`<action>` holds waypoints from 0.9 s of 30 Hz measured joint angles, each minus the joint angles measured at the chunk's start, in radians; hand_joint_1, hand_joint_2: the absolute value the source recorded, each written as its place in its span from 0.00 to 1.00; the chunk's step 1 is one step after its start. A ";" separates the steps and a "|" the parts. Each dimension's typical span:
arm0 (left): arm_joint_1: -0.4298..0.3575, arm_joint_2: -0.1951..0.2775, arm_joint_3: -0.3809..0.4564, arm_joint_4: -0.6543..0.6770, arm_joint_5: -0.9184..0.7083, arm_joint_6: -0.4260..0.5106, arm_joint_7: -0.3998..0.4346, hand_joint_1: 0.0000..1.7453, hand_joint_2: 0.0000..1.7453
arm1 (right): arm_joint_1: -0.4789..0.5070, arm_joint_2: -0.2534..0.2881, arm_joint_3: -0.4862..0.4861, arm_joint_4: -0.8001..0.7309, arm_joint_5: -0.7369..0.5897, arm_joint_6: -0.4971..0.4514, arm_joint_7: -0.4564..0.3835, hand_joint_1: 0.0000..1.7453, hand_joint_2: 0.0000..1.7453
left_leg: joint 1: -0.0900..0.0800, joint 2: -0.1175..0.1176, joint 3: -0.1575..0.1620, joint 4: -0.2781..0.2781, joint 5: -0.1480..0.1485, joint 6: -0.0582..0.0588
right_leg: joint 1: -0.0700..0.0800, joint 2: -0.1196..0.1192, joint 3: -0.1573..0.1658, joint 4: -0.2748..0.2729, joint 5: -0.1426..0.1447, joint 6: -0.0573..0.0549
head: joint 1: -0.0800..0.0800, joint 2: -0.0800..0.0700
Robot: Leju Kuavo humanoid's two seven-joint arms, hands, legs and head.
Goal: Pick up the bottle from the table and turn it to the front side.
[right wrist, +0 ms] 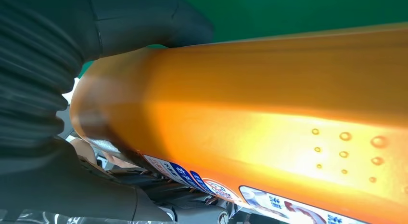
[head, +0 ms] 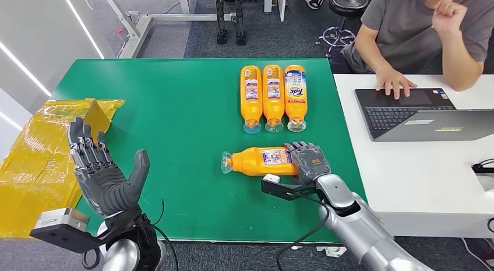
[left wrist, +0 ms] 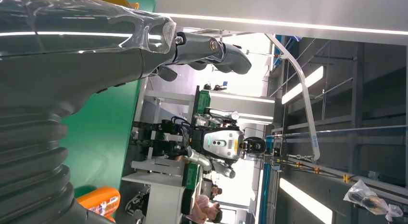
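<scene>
- Presently gripping the base end of the lone bottle [head: 260, 161] with the right hand [head: 307, 160]; bottle held sideways just above the green worktop [head: 175, 108], clear cap pointing toward the robot's left, small-print label showing upward.
- Held just in front of a row of three bottles [head: 272, 98] placed side by side, well apart from the yellow bag [head: 41, 148] at the worktop's left edge.
- Seen from the right wrist: orange wall pressed close against the palm, thumb [right wrist: 144, 17] wrapped over one side, worktop green beyond.
- Likely to slip or spin in the hold, judging by the smooth rounded plastic and a grasp so near one end; cap end could droop while held up.
- Could knock the row of three if swung forward during the turn.
- Might stop short of the front label if rolled too little.
- Right arm reaching in low, wrist bent over the bottle's end.
- Left hand [head: 105, 169] raised upright beside the bag, fingers spread wide, palm facing inward, holding nothing.
</scene>
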 joint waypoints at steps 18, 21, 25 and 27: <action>0.000 0.000 0.000 0.000 0.000 0.000 0.000 0.00 1.00 | 0.000 0.000 0.000 0.000 0.000 0.000 0.000 1.00 1.00 | 0.000 0.000 0.000 0.000 0.000 0.000 | 0.000 0.000 0.000 0.000 0.000 0.000 | 0.000 0.000; 0.000 0.000 0.000 0.000 0.000 0.000 0.000 0.00 1.00 | 0.000 0.000 0.000 0.000 0.000 0.000 0.000 1.00 1.00 | 0.000 0.000 0.000 0.000 0.000 0.000 | 0.000 0.000 0.000 0.000 0.000 0.000 | 0.000 0.000; 0.000 0.000 0.000 0.000 0.000 0.000 0.000 0.00 1.00 | 0.000 0.000 0.000 0.000 0.000 0.000 0.000 1.00 1.00 | 0.000 0.000 0.000 0.000 0.000 0.000 | 0.000 0.000 0.000 0.000 0.000 0.000 | 0.000 0.000; 0.000 0.000 0.000 0.000 0.000 0.000 0.000 0.00 1.00 | 0.000 0.000 0.000 0.000 0.000 0.000 0.000 1.00 1.00 | 0.000 0.000 0.000 0.000 0.000 0.000 | 0.000 0.000 0.000 0.000 0.000 0.000 | 0.000 0.000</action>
